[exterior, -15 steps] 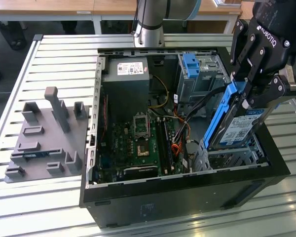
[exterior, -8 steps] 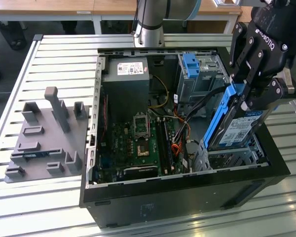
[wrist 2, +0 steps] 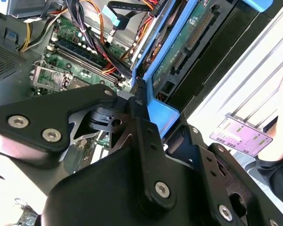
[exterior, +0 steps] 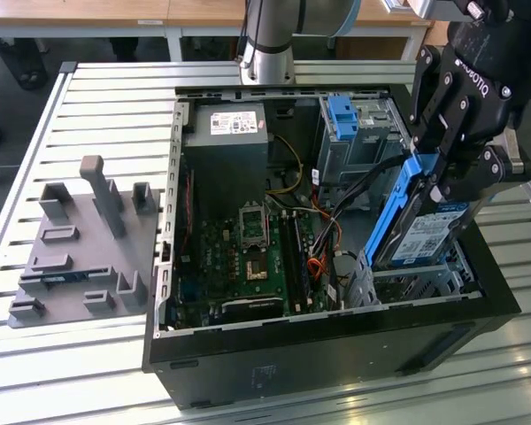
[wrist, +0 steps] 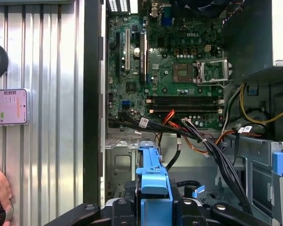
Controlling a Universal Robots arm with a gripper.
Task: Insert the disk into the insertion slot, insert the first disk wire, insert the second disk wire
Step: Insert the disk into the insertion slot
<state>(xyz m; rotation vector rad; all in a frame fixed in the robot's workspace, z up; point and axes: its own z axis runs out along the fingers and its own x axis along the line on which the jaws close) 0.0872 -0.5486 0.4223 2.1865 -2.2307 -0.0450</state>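
Disk [exterior: 429, 237] looks rigid, fairly heavy and shock-sensitive, best held by its blue plastic carrier [exterior: 396, 212], where the gripper [exterior: 438, 181] is clamped. It hangs tilted just above the insertion slot [exterior: 411, 282], its lower end close to the slot's mouth.

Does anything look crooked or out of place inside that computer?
Yes: the disk stands steeply tilted in the gripper, its lower end at the insertion slot, not lying flat inside it. Loose black cables hang across the case beside it.
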